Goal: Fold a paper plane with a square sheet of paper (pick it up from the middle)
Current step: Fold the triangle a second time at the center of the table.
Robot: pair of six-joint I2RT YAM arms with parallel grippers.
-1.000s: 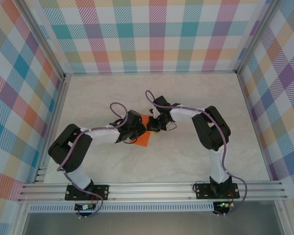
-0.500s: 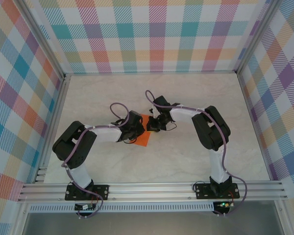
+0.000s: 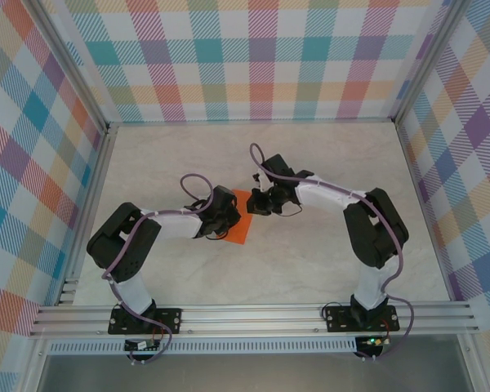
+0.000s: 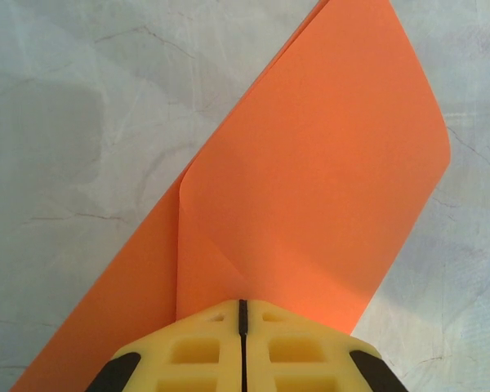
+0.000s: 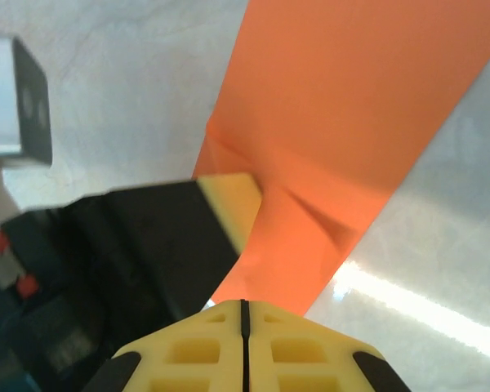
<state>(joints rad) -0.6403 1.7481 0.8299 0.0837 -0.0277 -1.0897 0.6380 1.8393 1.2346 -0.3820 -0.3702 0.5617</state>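
Orange sheet of paper [image 3: 239,229], folded, centre of the overhead view on pale marbled table [image 3: 310,253], left pincer [image 4: 242,306] clenched on its edge, right pincer raised clear of it.

The orange square sheet of paper [image 4: 310,188] is folded over, creased.

On table [image 3: 327,155], paper sheet [image 3: 239,230] between left gripper [image 3: 233,217] and right gripper [image 3: 251,207]

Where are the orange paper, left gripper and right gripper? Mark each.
orange paper [image 4: 310,180], left wrist view, on its flat top layer.
left gripper [image 4: 242,304], left wrist view, seam between shut fingertips.
right gripper [image 5: 245,304], right wrist view, seam between shut fingertips.
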